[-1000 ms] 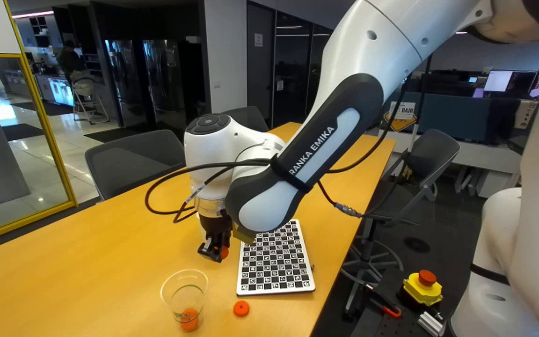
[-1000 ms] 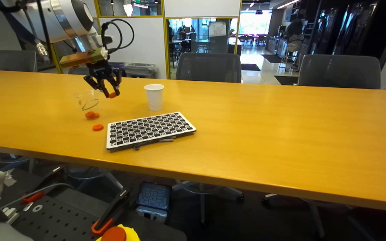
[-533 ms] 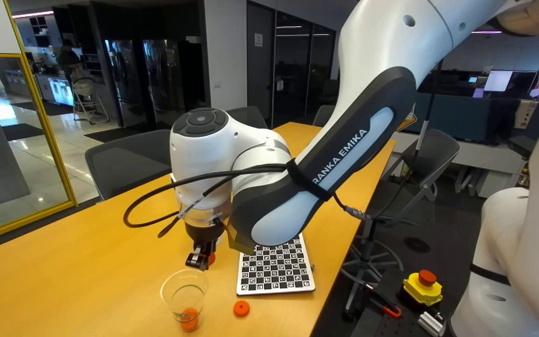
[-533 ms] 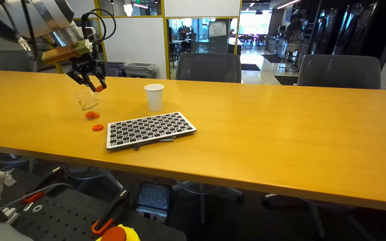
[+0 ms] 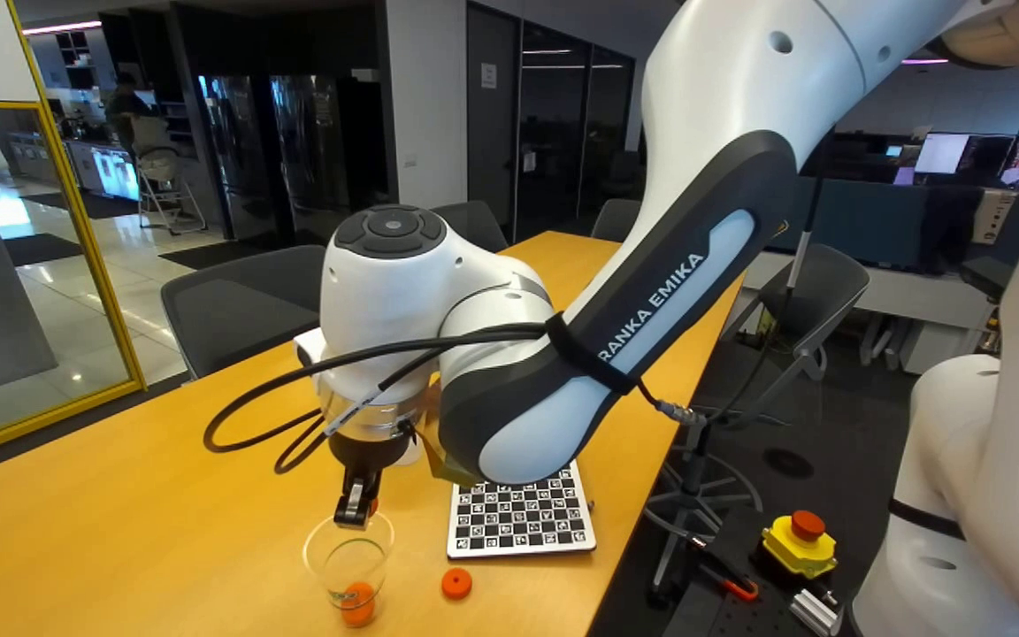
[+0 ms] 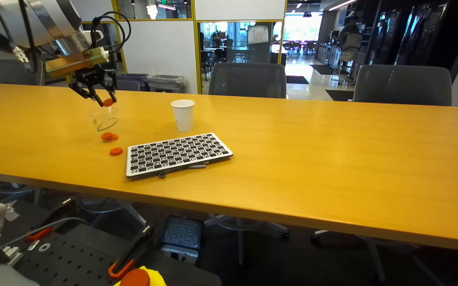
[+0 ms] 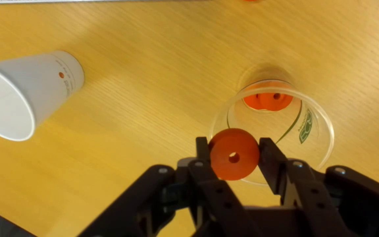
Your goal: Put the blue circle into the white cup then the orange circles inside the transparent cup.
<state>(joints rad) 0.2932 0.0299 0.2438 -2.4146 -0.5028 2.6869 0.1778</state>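
Note:
In the wrist view my gripper (image 7: pixel 234 153) is shut on an orange circle (image 7: pixel 233 142), pinched at its sides. It hangs above the near-left part of the transparent cup's rim (image 7: pixel 329 131), also seen below the gripper (image 6: pixel 108 102) in an exterior view. At least two orange circles (image 7: pixel 265 101) lie at the bottom of the transparent cup (image 5: pixel 319 559). Another orange circle (image 5: pixel 456 583) rests on the table beside it. The white cup (image 6: pixel 183 116) stands upright farther off, mouth up, at the left in the wrist view. The blue circle is hidden or out of view.
A black-and-white checkered board (image 6: pixel 179 154) lies on the table close to both cups and the loose orange circle. The table's edge (image 6: pixel 229 210) runs along the robot's side. Chairs (image 6: pixel 247 81) stand along the far side.
My gripper has carried the held orange circle sideways, away from the white cup, to over the transparent cup. It has also turned somewhat. The cups and the loose circle have not moved.

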